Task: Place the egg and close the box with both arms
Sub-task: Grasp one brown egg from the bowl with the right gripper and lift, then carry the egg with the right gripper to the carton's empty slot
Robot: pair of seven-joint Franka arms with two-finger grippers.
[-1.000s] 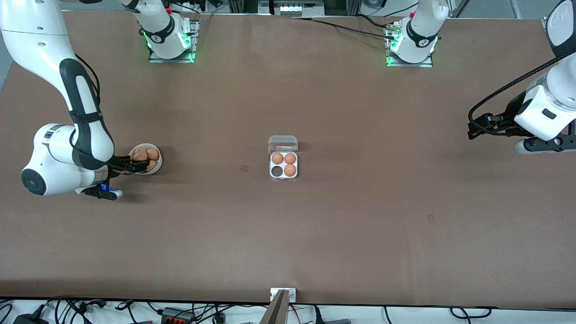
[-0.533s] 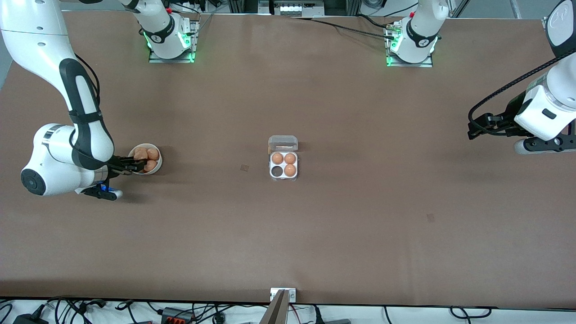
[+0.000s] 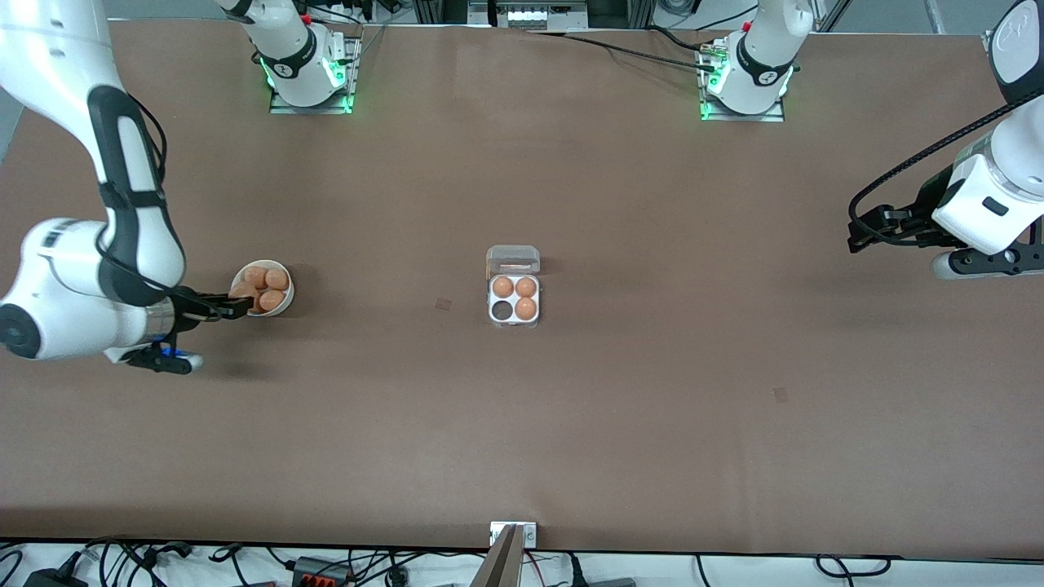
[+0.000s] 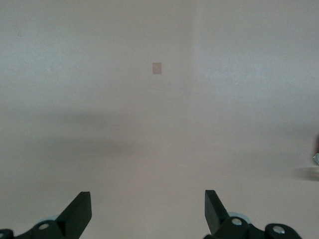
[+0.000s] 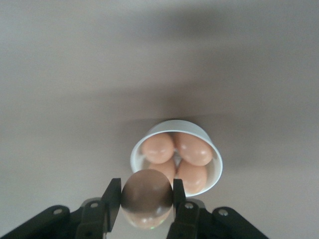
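An egg point(image 5: 147, 198) is clamped between the fingers of the right hand point(image 3: 235, 306) just above the rim of the white bowl point(image 3: 285, 281) near the right arm's end of the bench point(image 3: 652, 424), evidently picked to fill the one empty cell point(image 3: 501, 310) of the box point(image 3: 514, 287). The box is set mid-bench with its lid laid open to receive it. The left hand point(image 4: 147, 211) is held apart over the bare bench at the left arm's end, waiting, probably for the lid closing.
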